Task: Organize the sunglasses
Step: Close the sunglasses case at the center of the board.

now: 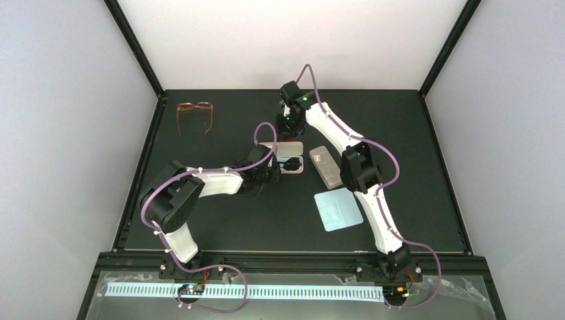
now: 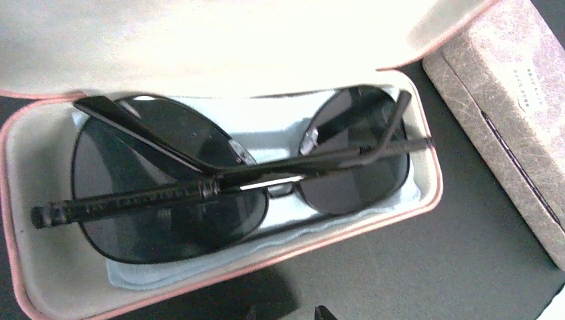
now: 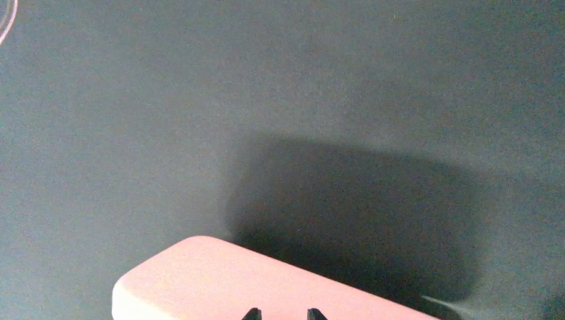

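The sunglasses (image 2: 173,180), with a thin black frame, dark lenses and folded arms, lie inside the open pink case (image 2: 46,280) on a pale blue cloth (image 2: 266,127). In the top view the sunglasses (image 1: 292,165) sit in the pink case (image 1: 290,148) at mid-table. My left gripper (image 1: 272,173) is just left of the case. In its wrist view the left gripper (image 2: 286,313) shows only its tips, apart and empty, near the case's front rim. My right gripper (image 1: 290,130) is behind the raised lid (image 3: 220,280). The right gripper (image 3: 282,313) has its tips apart against the lid's outer face.
A grey oblong case (image 1: 325,165) lies closed just right of the pink case and also shows in the left wrist view (image 2: 513,87). A light blue cloth (image 1: 338,209) lies nearer the front. Orange-framed glasses (image 1: 194,115) sit at the back left of the black mat.
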{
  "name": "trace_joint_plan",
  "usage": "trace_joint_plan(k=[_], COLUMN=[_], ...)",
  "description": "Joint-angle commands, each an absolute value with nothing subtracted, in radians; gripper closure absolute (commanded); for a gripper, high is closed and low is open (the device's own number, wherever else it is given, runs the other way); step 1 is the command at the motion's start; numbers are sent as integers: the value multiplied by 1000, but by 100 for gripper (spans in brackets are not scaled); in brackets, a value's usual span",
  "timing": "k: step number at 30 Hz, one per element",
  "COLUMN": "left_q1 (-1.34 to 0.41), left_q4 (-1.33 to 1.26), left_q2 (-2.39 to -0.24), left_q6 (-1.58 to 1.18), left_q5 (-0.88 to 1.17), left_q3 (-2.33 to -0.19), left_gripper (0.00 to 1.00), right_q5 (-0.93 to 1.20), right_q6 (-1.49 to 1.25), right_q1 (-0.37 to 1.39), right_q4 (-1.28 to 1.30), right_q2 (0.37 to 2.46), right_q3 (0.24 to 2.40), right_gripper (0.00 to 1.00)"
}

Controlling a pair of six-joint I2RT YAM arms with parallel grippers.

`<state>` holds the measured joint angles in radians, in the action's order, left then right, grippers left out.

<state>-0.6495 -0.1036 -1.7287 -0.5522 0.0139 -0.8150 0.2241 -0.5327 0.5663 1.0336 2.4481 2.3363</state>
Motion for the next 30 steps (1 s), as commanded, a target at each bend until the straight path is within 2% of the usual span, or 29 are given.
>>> trace_joint_plan(k=[1, 7, 10, 20, 30], left_q1=[-652, -652, -648, -646, -646], left_q4=[-158, -163, -182, -241, -234], left_q2=[-1758, -1779, -1785, -1784, -1780], left_q6=[-515, -517, -513, -513, -509], left_q5=[-28, -56, -43, -46, -57], left_q3=[-823, -838, -842, -817, -819], left_gripper=[78, 83, 89, 91, 91], right_q5=[248, 249, 255, 279, 290], right_q6=[-510, -516, -524, -544, -586], right_q1=[576, 580, 580, 580, 582], right_q4=[1067, 1075, 1069, 1048, 986], right_q2=[2423, 2396, 2379, 2347, 2287], right_q3=[2307, 2268, 2235, 2155, 1977], right_gripper=[82, 82, 83, 84, 88])
